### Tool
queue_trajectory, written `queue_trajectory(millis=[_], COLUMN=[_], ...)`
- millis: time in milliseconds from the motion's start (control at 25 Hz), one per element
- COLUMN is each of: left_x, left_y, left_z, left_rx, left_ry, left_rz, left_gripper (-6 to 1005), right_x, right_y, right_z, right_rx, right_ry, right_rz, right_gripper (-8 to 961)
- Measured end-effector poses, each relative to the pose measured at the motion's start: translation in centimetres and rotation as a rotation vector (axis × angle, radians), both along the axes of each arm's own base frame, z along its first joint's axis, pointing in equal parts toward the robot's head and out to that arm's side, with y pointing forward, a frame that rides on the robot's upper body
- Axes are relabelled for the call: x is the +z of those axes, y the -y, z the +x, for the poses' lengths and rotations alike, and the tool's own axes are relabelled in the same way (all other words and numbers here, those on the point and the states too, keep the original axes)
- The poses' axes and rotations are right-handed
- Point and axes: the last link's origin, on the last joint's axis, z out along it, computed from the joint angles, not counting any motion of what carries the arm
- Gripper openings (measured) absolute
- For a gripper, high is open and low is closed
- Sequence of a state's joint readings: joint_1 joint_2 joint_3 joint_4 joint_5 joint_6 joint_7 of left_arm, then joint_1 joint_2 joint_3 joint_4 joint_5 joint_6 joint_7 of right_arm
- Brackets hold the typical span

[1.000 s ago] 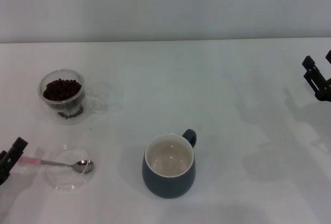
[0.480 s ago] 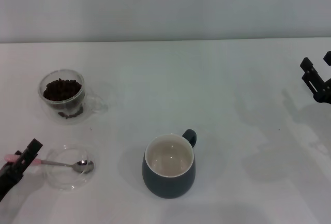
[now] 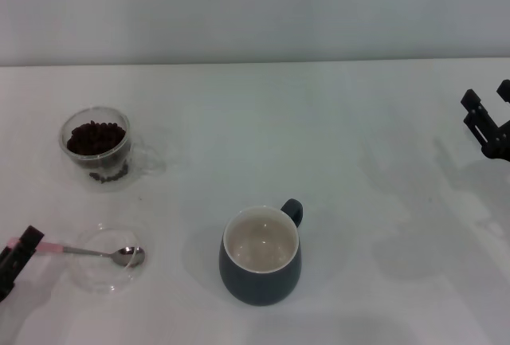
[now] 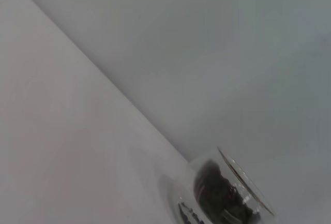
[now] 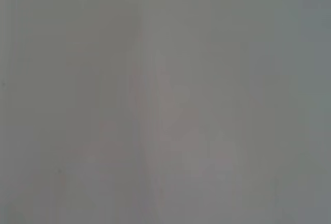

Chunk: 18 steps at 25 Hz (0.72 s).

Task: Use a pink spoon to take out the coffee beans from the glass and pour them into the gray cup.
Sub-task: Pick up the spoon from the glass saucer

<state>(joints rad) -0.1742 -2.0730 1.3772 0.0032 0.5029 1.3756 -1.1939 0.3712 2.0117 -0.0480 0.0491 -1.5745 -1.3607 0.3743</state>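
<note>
Left gripper (image 3: 14,259), frame-cropped at eight o'clock by pink spoon (image 3: 88,252) handle, jaw state untellable; right gripper (image 3: 488,119) likewise at three o'clock.

Head overhead; both views share glass (image 3: 95,147)

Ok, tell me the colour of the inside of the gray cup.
Cream-white inside the gray cup, against its dark blue-gray outside; the head view shows it best.

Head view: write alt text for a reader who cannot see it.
The left gripper sits at the handle end of a pink spoon whose bowl rests in a shallow clear dish on a white table. Behind them stands a glass of coffee beans; an empty gray cup is front centre. The right gripper hangs at the far right edge.
</note>
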Motion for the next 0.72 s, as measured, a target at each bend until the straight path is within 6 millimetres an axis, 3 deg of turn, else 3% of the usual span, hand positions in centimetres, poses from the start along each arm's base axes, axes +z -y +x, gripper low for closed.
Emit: queue_trajectory(millis=[720], left_x=[0.07], left_y=[-0.8], left_z=[0.21], left_rx=[0.005], left_ry=[0.034], left_rz=[-0.007], left_gripper=[875], right_x=[-0.34], right_y=[0.21], right_z=[0.0], right_rx=[-0.006], right_ry=[-0.009], right_rz=[-0.008], right_gripper=[617])
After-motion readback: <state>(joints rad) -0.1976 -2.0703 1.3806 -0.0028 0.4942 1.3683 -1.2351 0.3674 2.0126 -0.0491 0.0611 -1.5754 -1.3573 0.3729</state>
